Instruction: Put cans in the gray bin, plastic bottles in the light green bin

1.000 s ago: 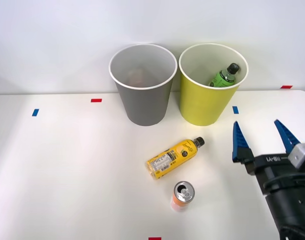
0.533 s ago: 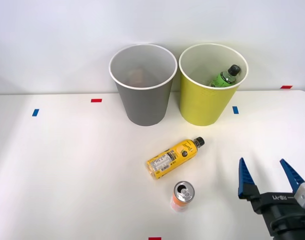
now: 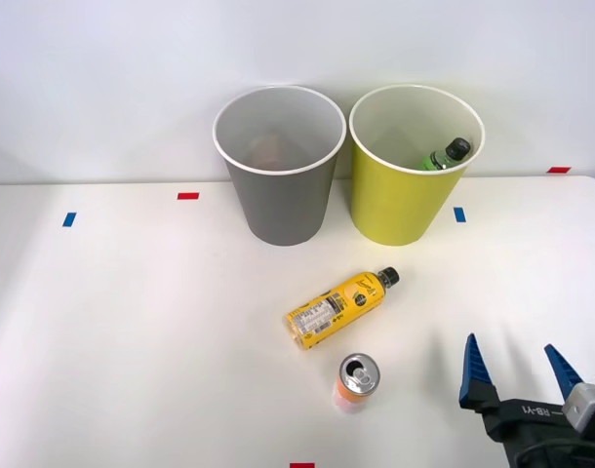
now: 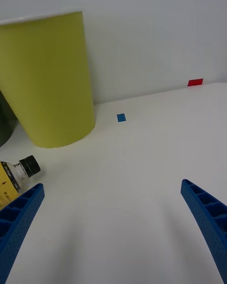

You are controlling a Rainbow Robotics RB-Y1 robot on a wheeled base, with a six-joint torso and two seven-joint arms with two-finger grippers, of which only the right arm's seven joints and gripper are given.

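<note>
The green bottle (image 3: pixel 446 154) sits deep in the light green bin (image 3: pixel 400 200), only its black cap and shoulder clearing the rim. Something orange lies low in the gray bin (image 3: pixel 278 195), too dim to name. The gripper (image 3: pixel 520 363), at 5 o'clock on the bench (image 3: pixel 132 322), is cut off by the frame edge; its fingers (image 3: pixel 472 369) stand wide apart and hold nothing.

The wrist view adds the green bin's (image 4: pixel 49 80) outer wall, a sliver of the gray bin (image 4: pixel 5 123), and just the cap and neck of the yellow bottle (image 4: pixel 19 173); the rest is cut off by the left frame edge.

From the front, the yellow bottle (image 3: pixel 338 304) lies on its side at centre, cap pointing toward 2 o'clock, white label at its base end. The can (image 3: pixel 356 381) stands upright just beside it at 6 o'clock, silver top, orange-and-white body.
</note>
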